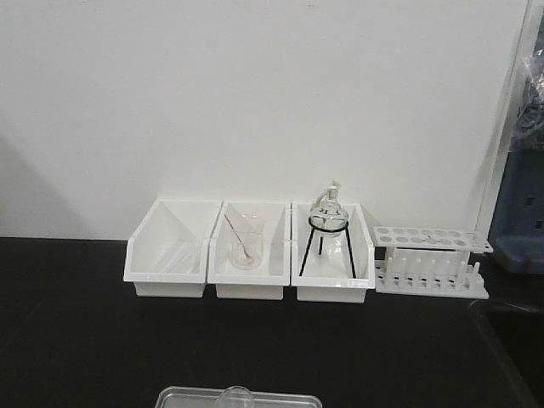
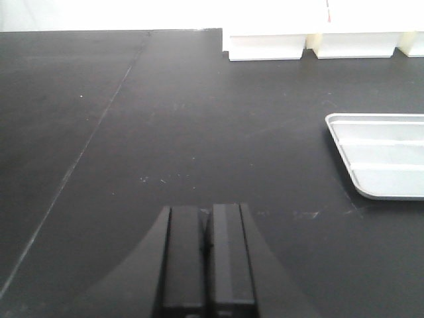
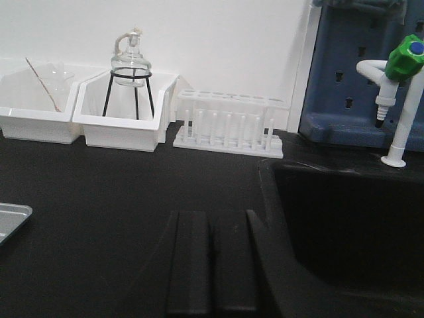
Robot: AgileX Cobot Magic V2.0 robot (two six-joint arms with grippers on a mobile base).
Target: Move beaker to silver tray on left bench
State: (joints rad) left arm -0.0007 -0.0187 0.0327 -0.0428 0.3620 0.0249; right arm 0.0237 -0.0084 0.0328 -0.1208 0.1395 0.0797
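Note:
The rim of the small clear beaker shows at the bottom edge of the front view, within the silver tray on the black worktop. The rest of the beaker is cut off. The tray's left part shows bare in the left wrist view, and one corner shows in the right wrist view. My left gripper is shut and empty, low over the bench left of the tray. My right gripper is shut and empty, right of the tray beside the sink.
Three white bins stand at the back wall. One holds a beaker with a pink rod, another a round flask on a black stand. A white test-tube rack is right of them. A black sink and a green-topped tap lie right.

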